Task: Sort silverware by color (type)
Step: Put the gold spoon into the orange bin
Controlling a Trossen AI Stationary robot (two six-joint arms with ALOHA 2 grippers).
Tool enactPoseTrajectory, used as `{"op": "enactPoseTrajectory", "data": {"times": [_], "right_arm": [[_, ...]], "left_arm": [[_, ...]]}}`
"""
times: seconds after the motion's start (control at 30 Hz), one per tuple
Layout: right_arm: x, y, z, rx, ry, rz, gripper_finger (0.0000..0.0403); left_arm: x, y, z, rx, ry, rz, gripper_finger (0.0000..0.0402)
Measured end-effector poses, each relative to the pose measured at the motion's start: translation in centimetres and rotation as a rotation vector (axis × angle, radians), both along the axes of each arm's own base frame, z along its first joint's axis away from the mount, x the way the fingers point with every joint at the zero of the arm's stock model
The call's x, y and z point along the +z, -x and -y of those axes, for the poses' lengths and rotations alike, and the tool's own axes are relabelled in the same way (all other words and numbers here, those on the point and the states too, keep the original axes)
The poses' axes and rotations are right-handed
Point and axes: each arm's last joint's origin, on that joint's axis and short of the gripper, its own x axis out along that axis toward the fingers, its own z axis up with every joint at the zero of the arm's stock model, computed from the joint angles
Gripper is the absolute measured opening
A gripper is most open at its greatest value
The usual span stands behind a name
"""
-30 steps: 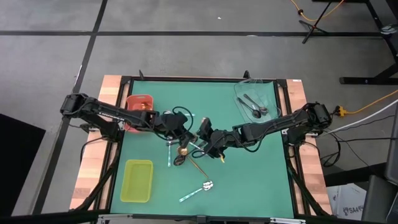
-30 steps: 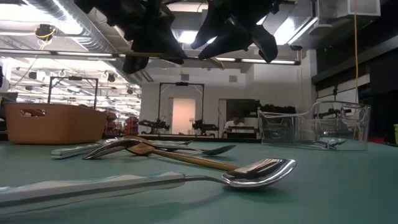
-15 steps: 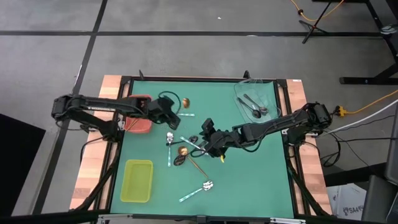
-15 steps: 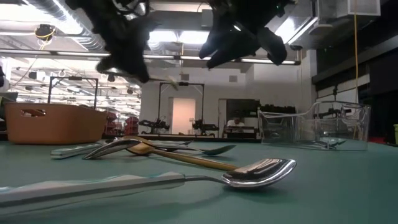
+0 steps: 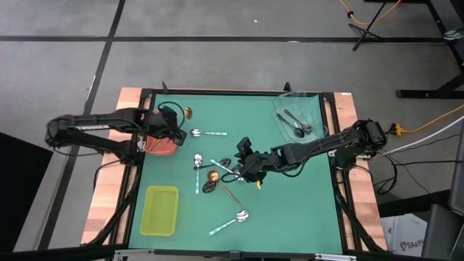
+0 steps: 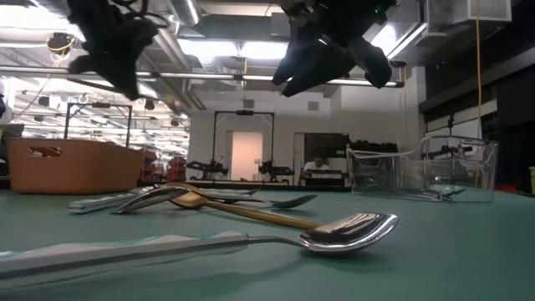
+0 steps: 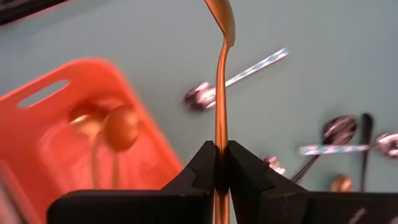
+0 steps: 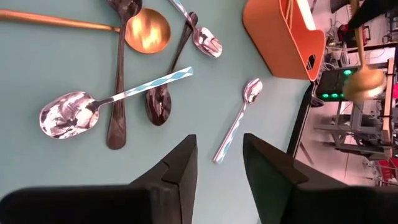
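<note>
My left gripper [image 5: 174,122] is shut on a copper spoon [image 5: 185,113] and hovers at the red tray's [image 5: 161,145] far right corner. The red tray [image 7: 43,124] holds more copper spoons [image 7: 118,127]. My right gripper [image 5: 241,156] hangs open and empty over the middle of the table, beside a heap of mixed spoons [image 5: 210,175]. The right wrist view shows this heap [image 8: 124,68] of dark, copper and mint-handled spoons lying flat on the mat. One mint-handled spoon [image 5: 206,133] lies apart, farther back. My left gripper pinches the copper spoon's thin handle [image 7: 221,163] between its two fingers. The handle runs along the fingers, with the bowl [image 7: 221,15] sticking out ahead of the fingertips. The fingers slant down from the table's left side. The spoon is lifted clear of the table and tray.
A clear tray [image 5: 297,116] with dark spoons stands at the far right. A yellow-green tray [image 5: 161,210] sits at the near left. Another mint-handled spoon [image 5: 230,222] lies near the front edge. Bare green mat lies at the near right.
My left gripper has carried the copper spoon from above the middle heap toward the table's left edge, up to the red tray, rising a little and tipping as it went. It has stayed shut on the spoon. My right gripper has kept its place and rolled slightly.
</note>
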Motion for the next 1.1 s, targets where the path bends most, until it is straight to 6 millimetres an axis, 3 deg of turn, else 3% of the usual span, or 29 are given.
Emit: {"op": "enactPoseTrajectory", "data": {"times": [0.3,0.53,0.87,1.1], "right_arm": [[0.0,0.0,0.0,0.001,0.0,-0.007,0.0124],[-0.1,0.0,-0.1,0.03,-0.044,-0.013,0.0124],[-0.1,0.0,-0.1,0.03,-0.043,-0.013,0.0124],[-0.1,0.0,-0.1,0.03,-0.044,-0.01,0.0124]], "left_arm": [[-0.6,2.9,0.4,0.093,0.057,-0.211,0.002],[-1.3,3.2,0.4,0.14,0.058,-0.281,0.0021],[-5.3,3.9,0.7,0.148,0.123,-0.381,0.0022],[-7.4,3.8,0.7,0.146,0.135,-0.358,0.0023]]}}
